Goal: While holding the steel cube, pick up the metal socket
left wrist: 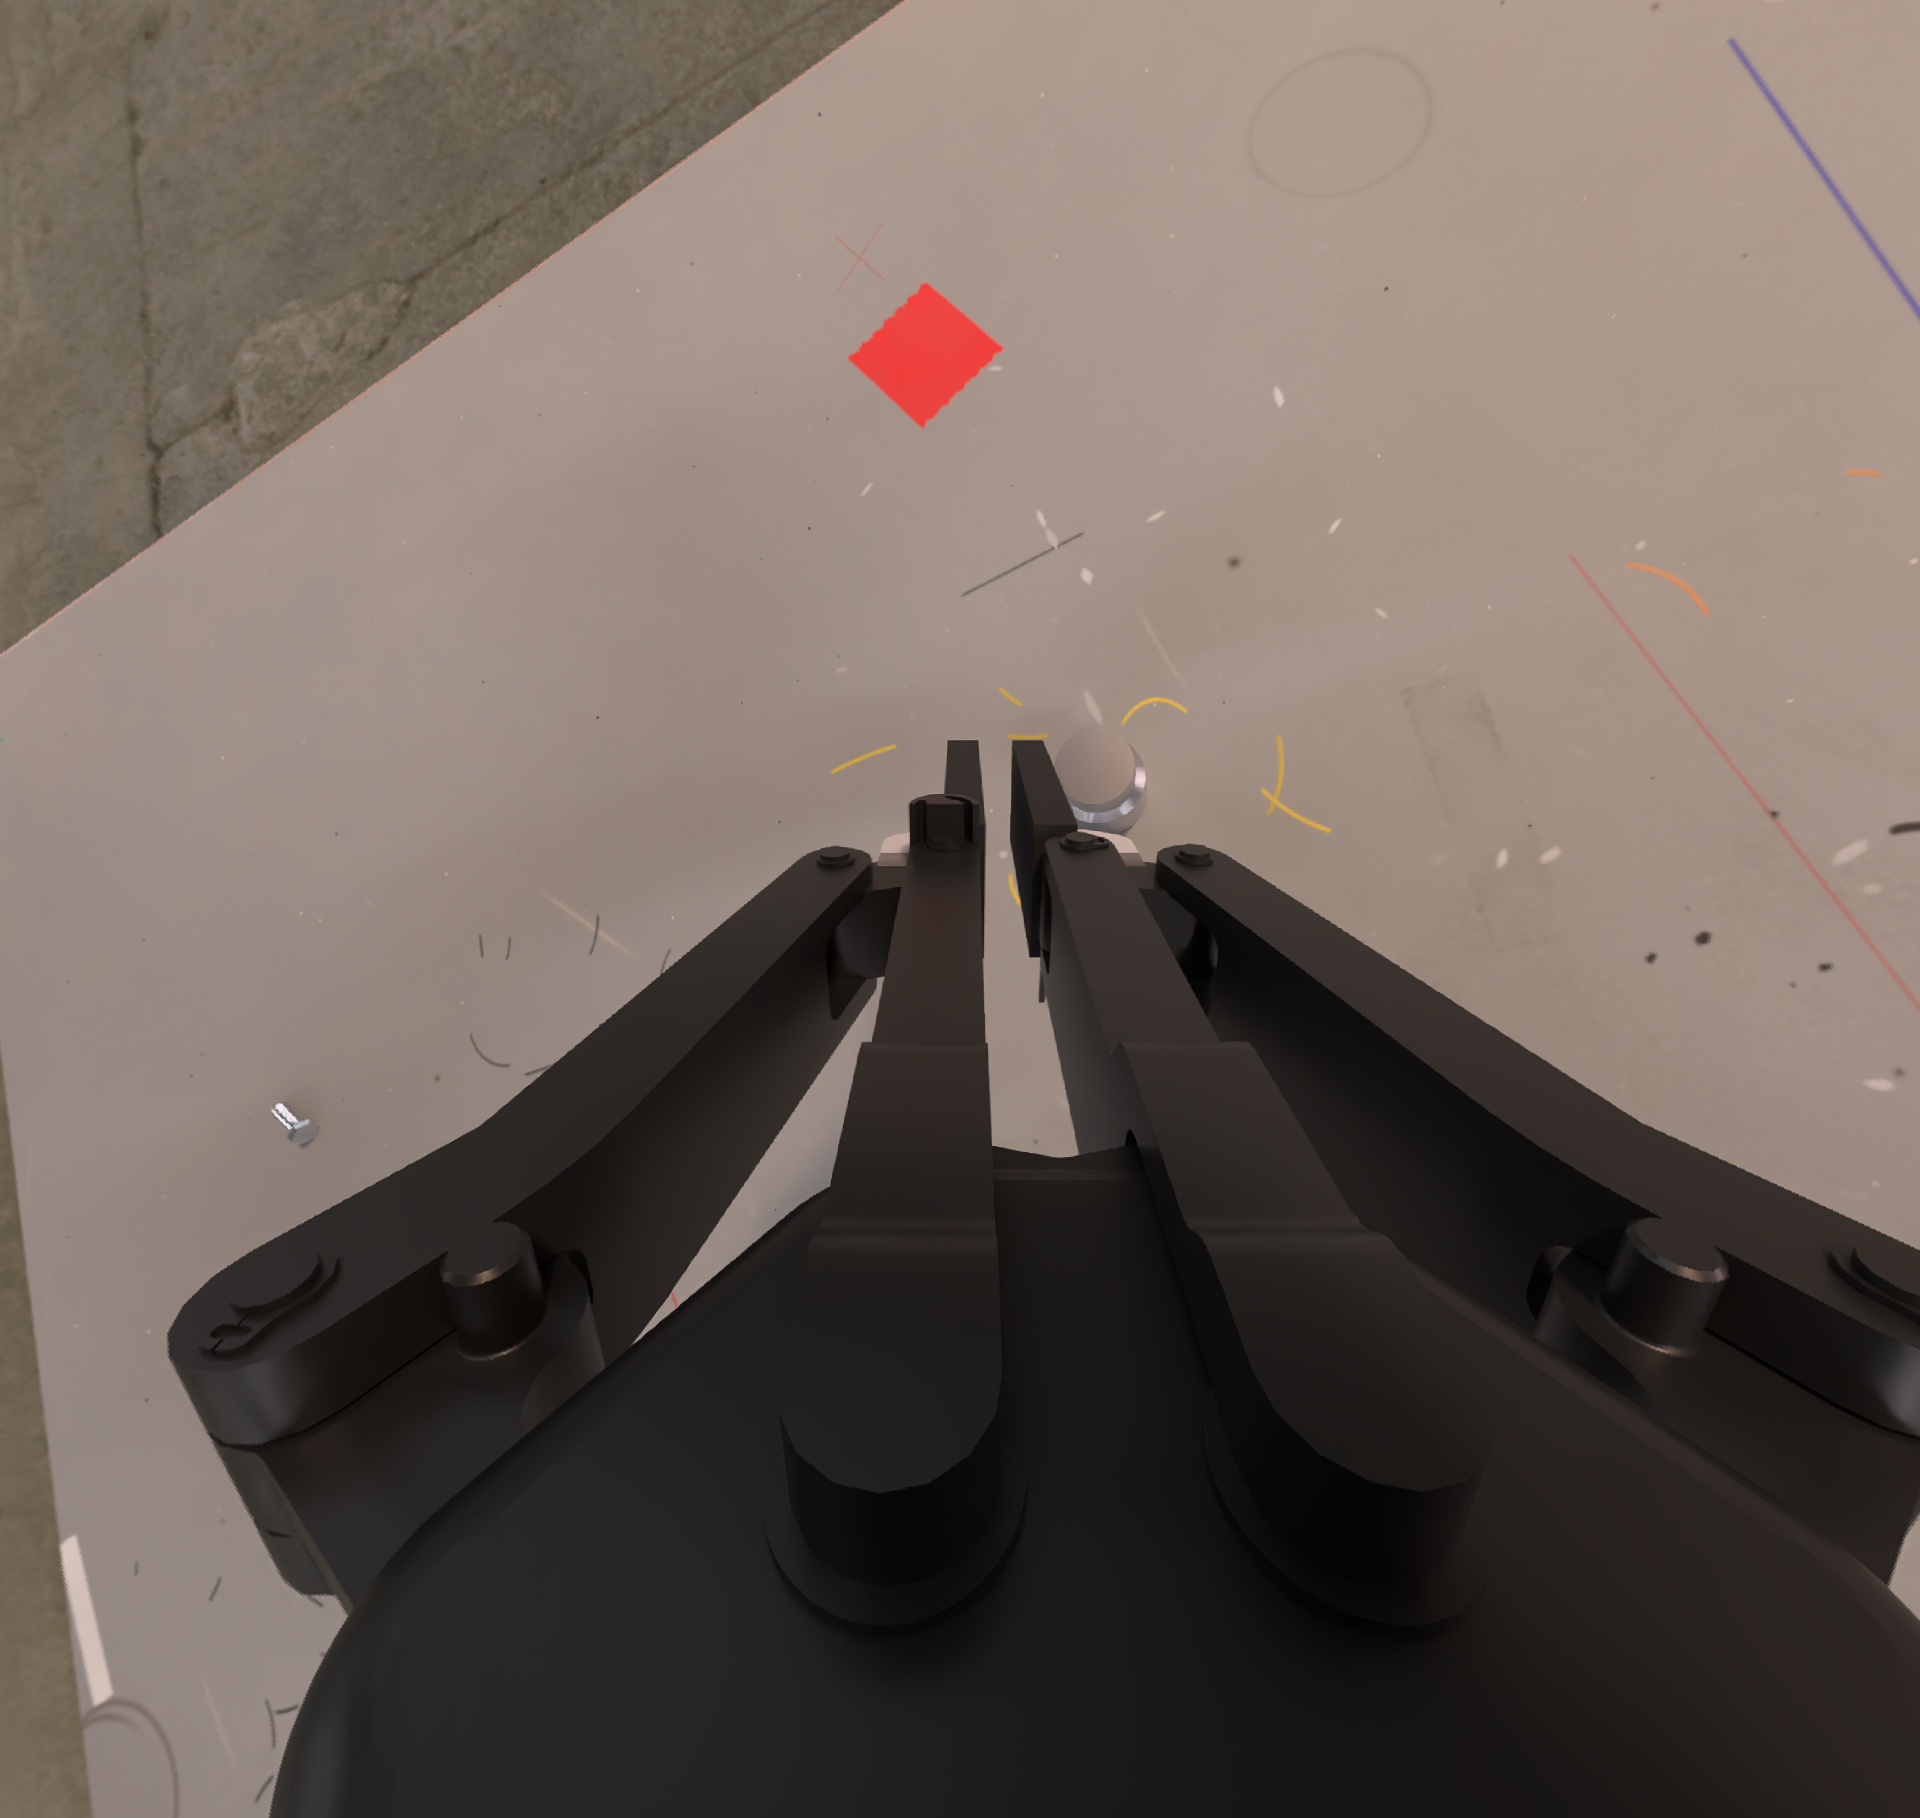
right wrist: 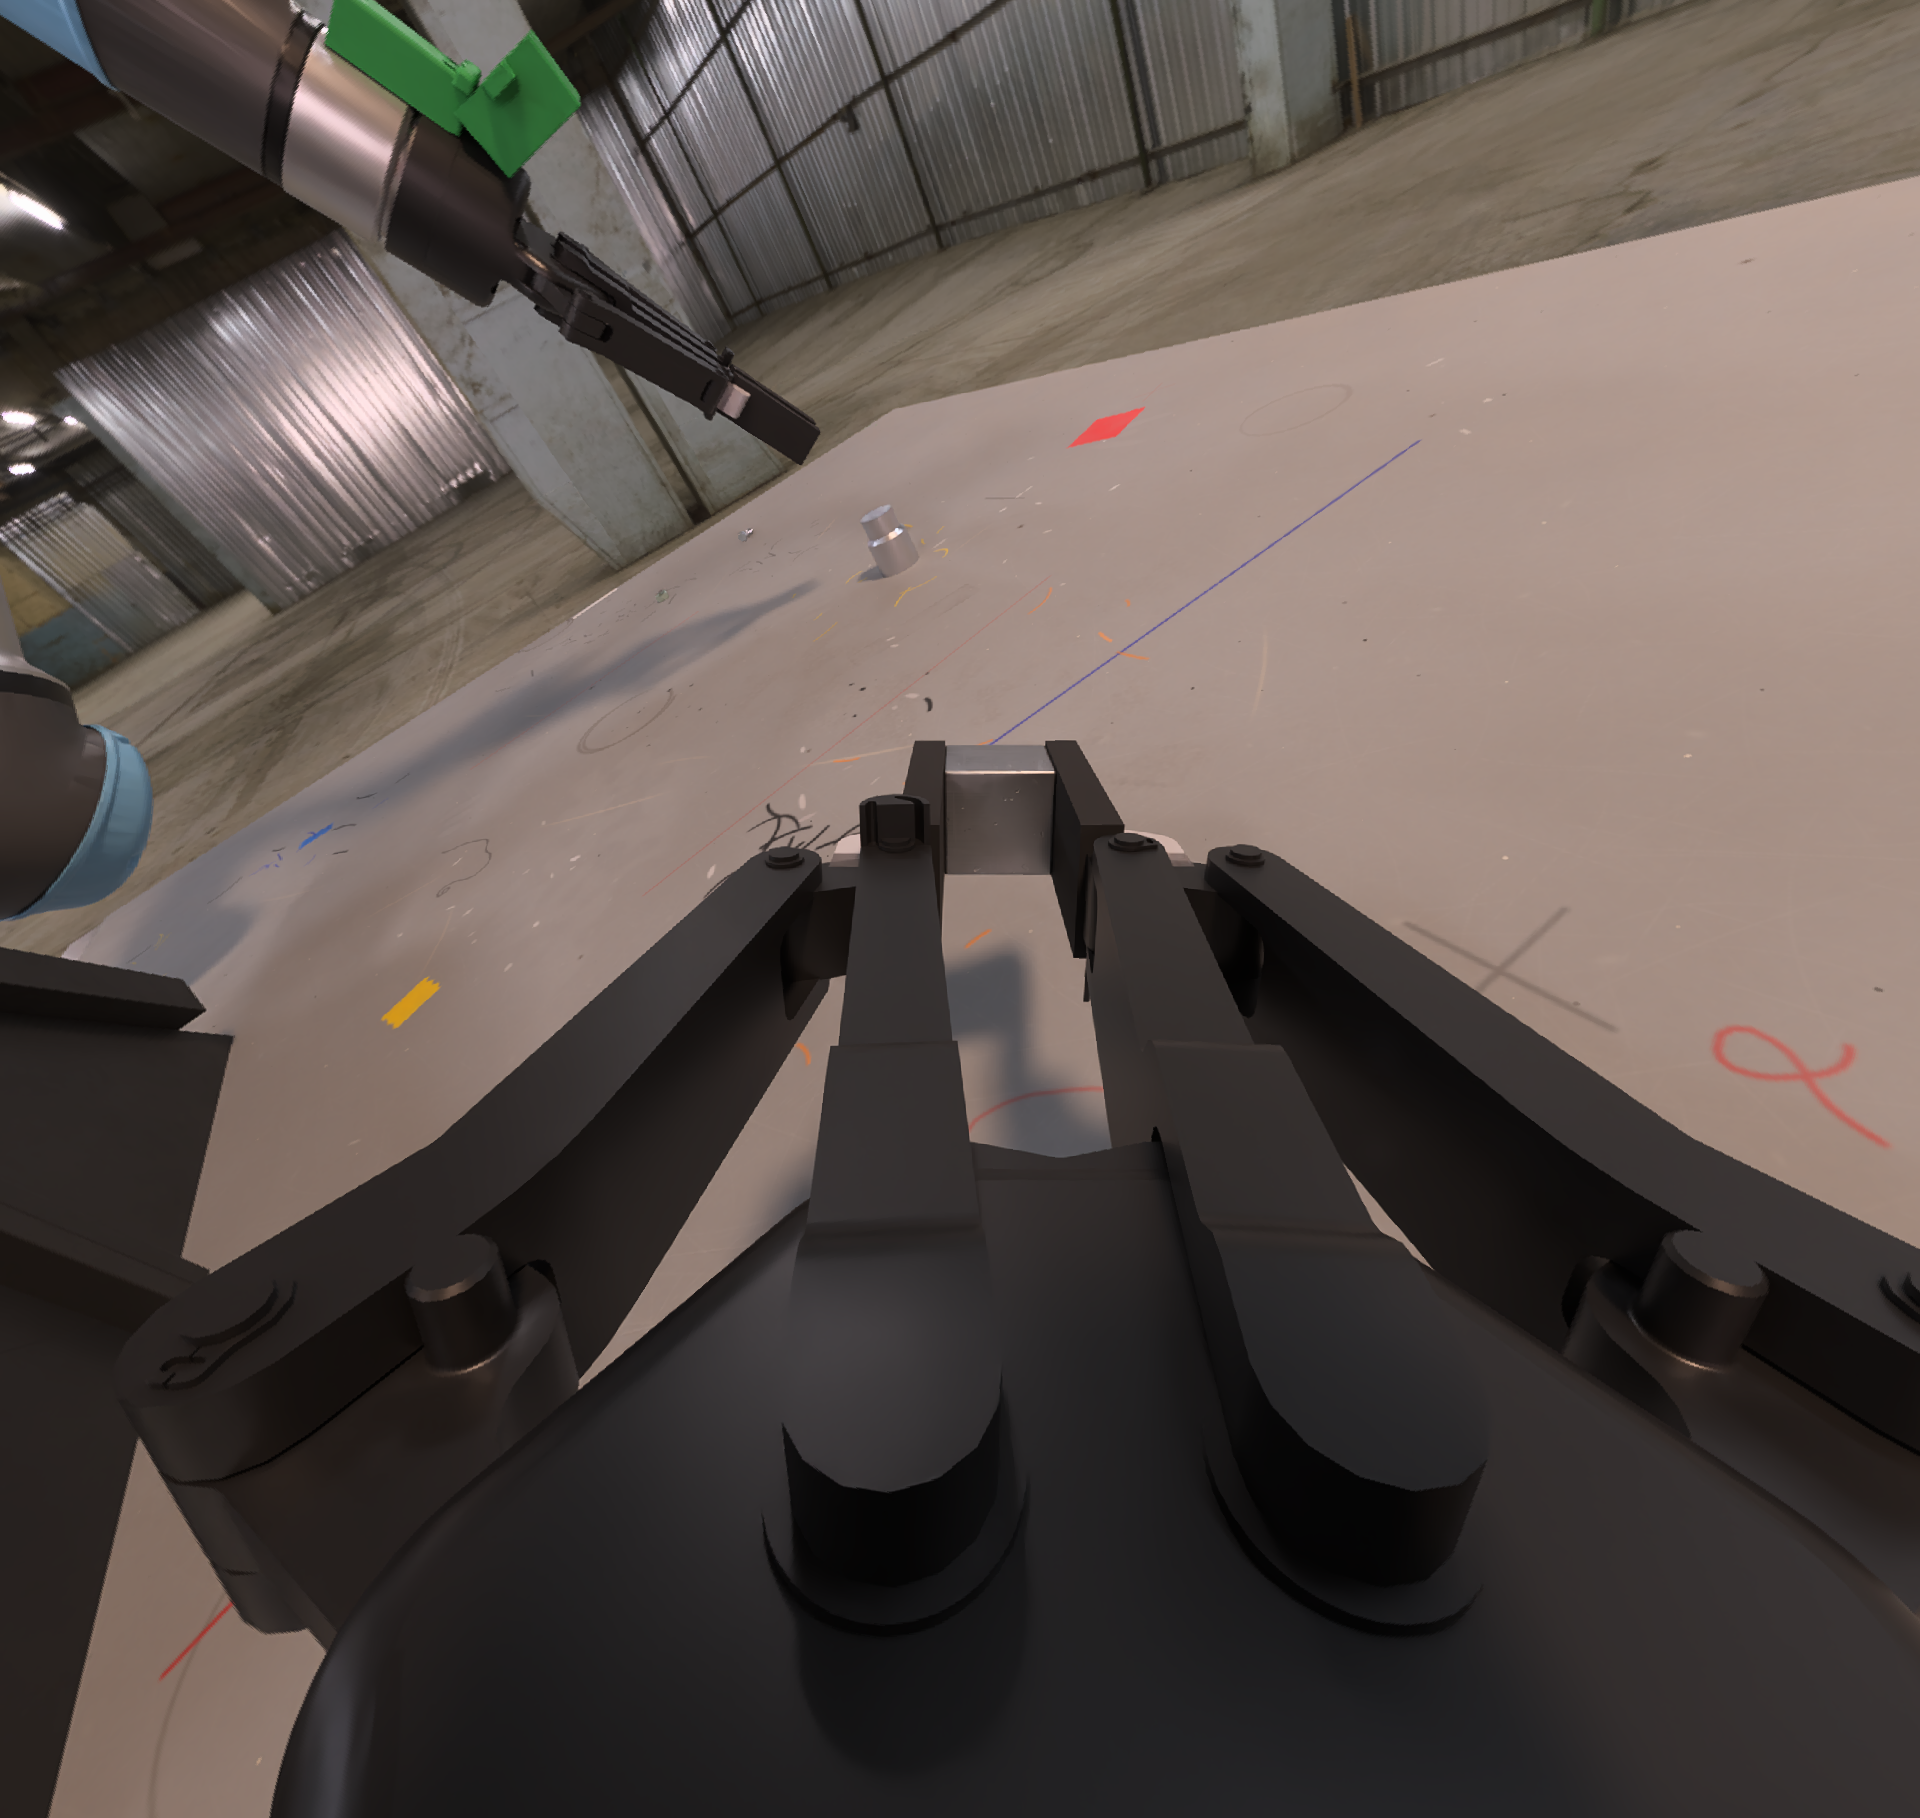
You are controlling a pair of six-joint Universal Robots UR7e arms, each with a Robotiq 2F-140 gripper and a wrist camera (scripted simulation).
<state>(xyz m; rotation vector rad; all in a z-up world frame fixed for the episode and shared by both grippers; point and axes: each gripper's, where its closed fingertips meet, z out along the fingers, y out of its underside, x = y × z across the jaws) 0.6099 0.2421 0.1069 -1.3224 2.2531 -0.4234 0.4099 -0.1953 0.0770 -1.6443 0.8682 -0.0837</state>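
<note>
Table (left wrist: 623, 729) edge near socket (left wrist: 1101, 781)

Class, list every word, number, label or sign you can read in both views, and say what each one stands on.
No word or number can be read in either view.
Black scribble on the table: perhaps handwriting, too blurred to read.
Red loop and grey cross on the table: drawn marks, not text.
Steel cube and metal socket: no markings visible.
</note>
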